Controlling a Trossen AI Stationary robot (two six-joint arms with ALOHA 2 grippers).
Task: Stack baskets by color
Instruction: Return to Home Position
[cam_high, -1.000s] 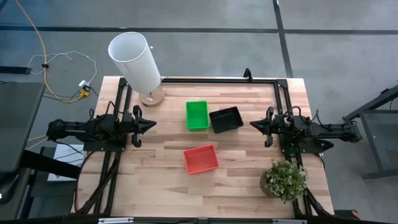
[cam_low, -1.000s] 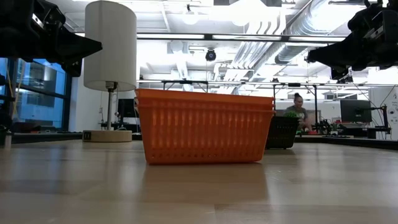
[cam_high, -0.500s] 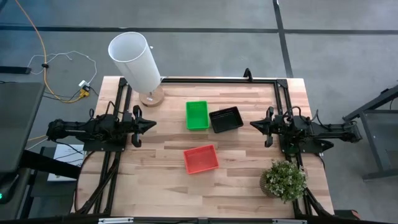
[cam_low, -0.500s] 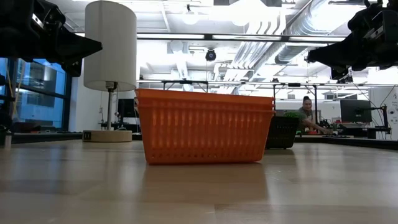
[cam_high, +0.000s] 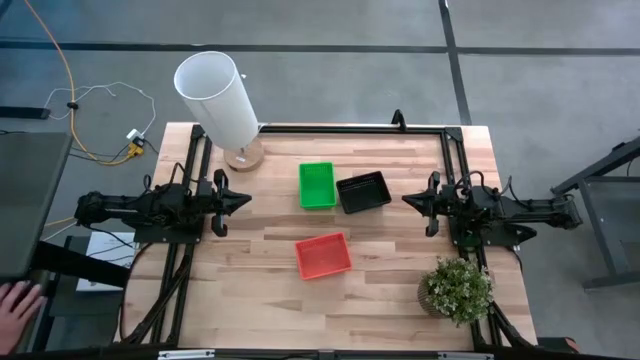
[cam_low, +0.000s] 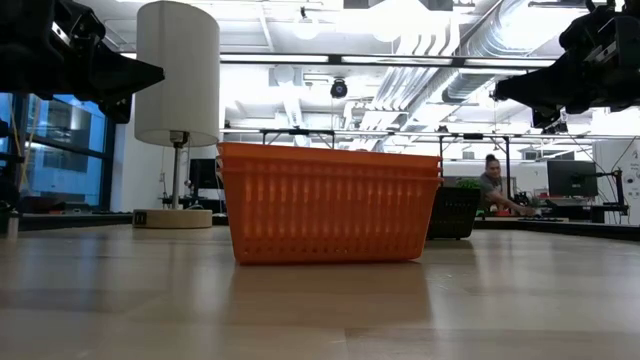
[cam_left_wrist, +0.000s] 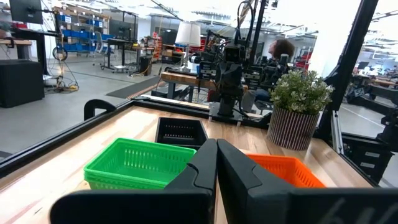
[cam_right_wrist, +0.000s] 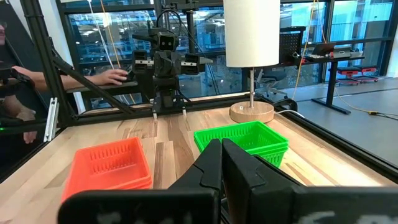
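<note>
Three basket piles stand on the wooden table (cam_high: 250, 280). A green basket pile (cam_high: 317, 185) and a black one (cam_high: 363, 192) sit side by side past the middle. A red pile (cam_high: 323, 255) stands nearer the front edge, with nested rims showing in the low view (cam_low: 330, 205). My left gripper (cam_high: 246, 201) hovers shut at the table's left, pointing level toward the baskets. My right gripper (cam_high: 406, 199) hovers shut at the right, facing it. Neither touches a basket.
A tall white cylinder lamp (cam_high: 217, 97) on a wooden foot stands at the far left. A small potted plant (cam_high: 457, 290) stands at the near right. A black frame (cam_high: 330, 127) runs round the table's edges. A person's hand (cam_high: 15, 303) shows beyond the left edge.
Both arms and all baskets have kept still. A person's hand has come into view outside the table's near left.
</note>
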